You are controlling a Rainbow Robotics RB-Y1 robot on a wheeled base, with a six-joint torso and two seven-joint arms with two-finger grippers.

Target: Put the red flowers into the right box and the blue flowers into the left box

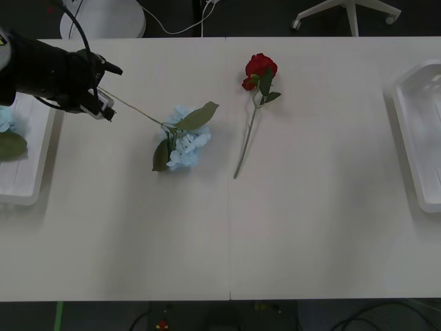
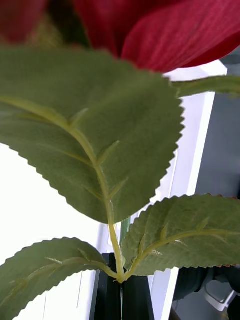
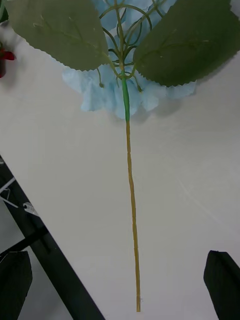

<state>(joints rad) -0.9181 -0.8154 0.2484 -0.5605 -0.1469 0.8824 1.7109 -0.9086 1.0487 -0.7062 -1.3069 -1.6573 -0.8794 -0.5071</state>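
Left end effector point(image 1: 103, 110), fingers spread, sits at the stem tip of a blue flower point(image 1: 185, 143) lying to its right on the tabletop point(image 1: 310, 227); right end effector point(image 2: 121, 300) pinches a red flower point(image 2: 150, 30).

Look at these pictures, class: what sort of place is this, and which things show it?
Probably a lab or office set up for testing: a plain white table, a swivel chair base and cables on the dark floor, plus white sorting trays at the table's ends.

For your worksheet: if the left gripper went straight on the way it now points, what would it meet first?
Probably the blue flower's stem, lying between the open fingers of the left gripper, then its leaves and bloom; how high it hangs above the table is unclear.
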